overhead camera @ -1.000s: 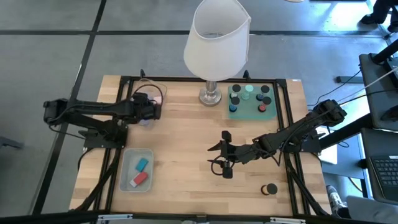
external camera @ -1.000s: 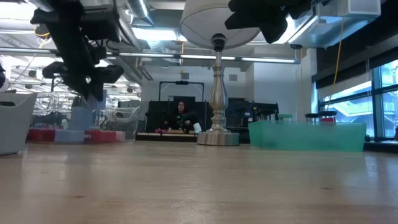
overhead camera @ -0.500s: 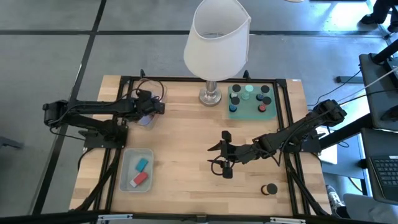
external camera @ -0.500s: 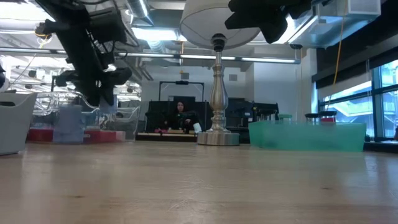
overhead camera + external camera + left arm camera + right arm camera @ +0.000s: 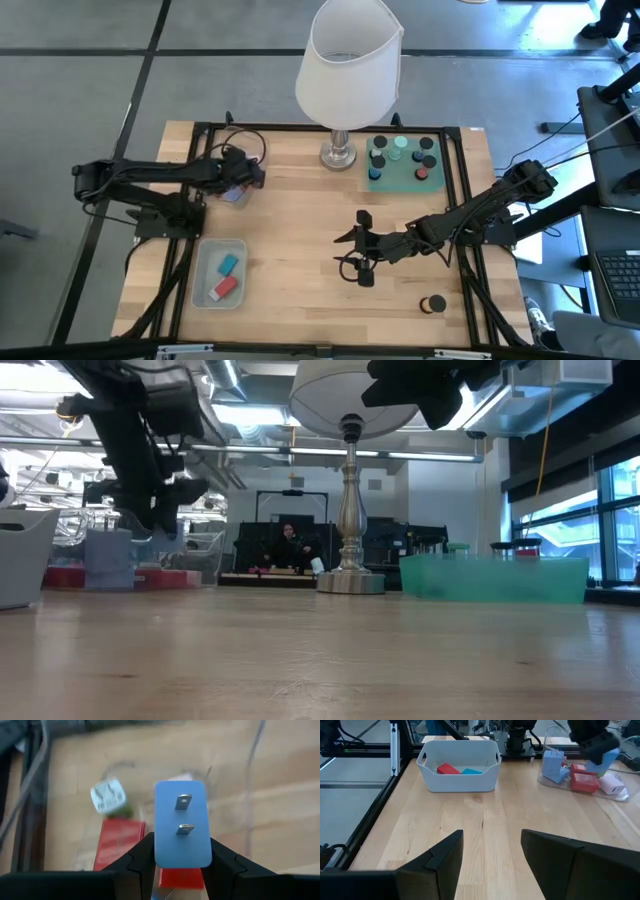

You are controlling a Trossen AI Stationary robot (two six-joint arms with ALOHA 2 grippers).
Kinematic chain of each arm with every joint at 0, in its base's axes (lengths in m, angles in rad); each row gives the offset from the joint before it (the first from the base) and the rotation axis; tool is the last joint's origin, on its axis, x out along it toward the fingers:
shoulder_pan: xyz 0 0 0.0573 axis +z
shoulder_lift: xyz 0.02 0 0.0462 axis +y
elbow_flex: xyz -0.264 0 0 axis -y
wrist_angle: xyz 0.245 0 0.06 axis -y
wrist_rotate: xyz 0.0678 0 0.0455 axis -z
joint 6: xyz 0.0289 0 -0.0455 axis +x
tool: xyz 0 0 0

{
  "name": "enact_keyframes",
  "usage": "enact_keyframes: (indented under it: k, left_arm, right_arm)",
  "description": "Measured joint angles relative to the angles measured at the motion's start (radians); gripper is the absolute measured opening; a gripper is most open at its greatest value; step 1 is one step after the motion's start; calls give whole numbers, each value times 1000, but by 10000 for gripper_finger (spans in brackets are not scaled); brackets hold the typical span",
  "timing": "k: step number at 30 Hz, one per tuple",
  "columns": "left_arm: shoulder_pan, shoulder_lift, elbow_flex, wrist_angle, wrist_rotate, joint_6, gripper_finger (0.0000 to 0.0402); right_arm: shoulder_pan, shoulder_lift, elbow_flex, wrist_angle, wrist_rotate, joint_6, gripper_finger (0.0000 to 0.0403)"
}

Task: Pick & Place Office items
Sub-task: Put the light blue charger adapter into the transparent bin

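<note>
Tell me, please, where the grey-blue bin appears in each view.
High view: the bin sits at lower left.
Low view: probably the pale wall at the far left edge.
Left wrist view: not in it.
Right wrist view: upper centre.
Shared landmark: the clear tray, which shows in all four views.

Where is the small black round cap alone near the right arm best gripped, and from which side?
Likely grip the black round cap across its rim from straight above: it tops a small jar on bare wood, uncrowded. The open right gripper is nearer; the left gripper holds a blue pronged block over the clear tray.
</note>
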Motion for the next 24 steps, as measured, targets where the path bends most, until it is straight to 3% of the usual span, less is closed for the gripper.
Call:
enact_keyframes:
  k: [5,11,24]
  left_arm:
    - [24,74,0,-10,64,0,121]
    - [46,125,5,2,43,13,126]
    - [48,-8,1,-9,66,55,194]
  right_arm:
    - [0,0,0,0,0,0,204]
    - [0,0,0,0,0,0,204]
    - [-5,0,0,8,0,15,204]
